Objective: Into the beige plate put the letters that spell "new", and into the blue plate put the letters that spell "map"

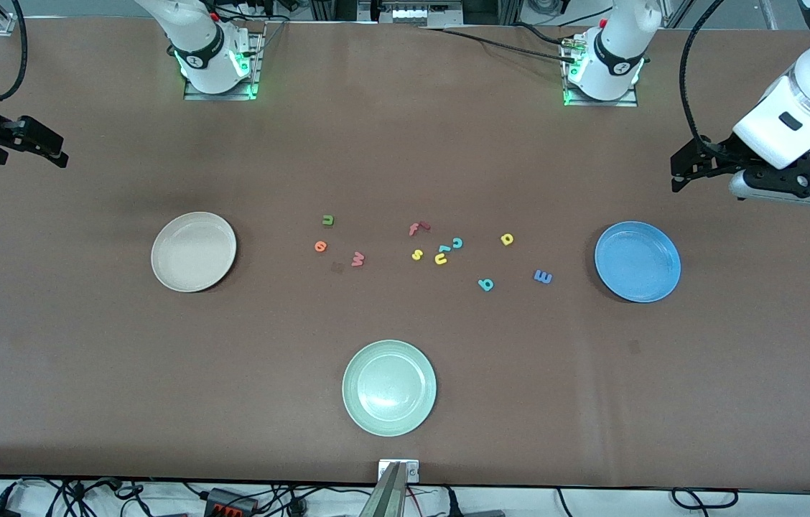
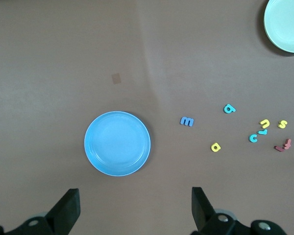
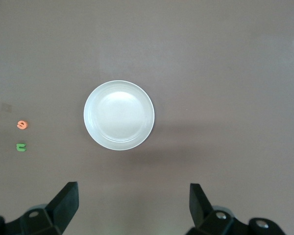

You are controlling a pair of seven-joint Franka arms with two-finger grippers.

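Note:
The beige plate [image 1: 194, 251] [image 3: 119, 115] lies bare toward the right arm's end of the table. The blue plate [image 1: 638, 261] [image 2: 117, 143] lies bare toward the left arm's end. Between them the letters lie flat on the table. Green n [image 1: 328, 220] [image 3: 21, 147], orange e [image 1: 320, 246] [image 3: 22, 125] and pinkish w [image 1: 357, 258] are closest to the beige plate. Blue m [image 1: 542, 276] [image 2: 187, 121], teal a [image 1: 485, 284] [image 2: 229, 108] and yellow p [image 1: 507, 239] [image 2: 215, 147] are closest to the blue plate. My left gripper [image 1: 685, 166] [image 2: 134, 200] hangs open over bare table beside the blue plate. My right gripper [image 1: 53, 149] [image 3: 132, 196] hangs open over bare table beside the beige plate.
A pale green plate [image 1: 389, 388] [image 2: 286, 24] sits nearer to the front camera, midway along the table. A red f [image 1: 418, 228], yellow s [image 1: 417, 254], yellow u [image 1: 441, 258] and teal c [image 1: 457, 243] cluster among the letters. The brown tabletop is wide and flat.

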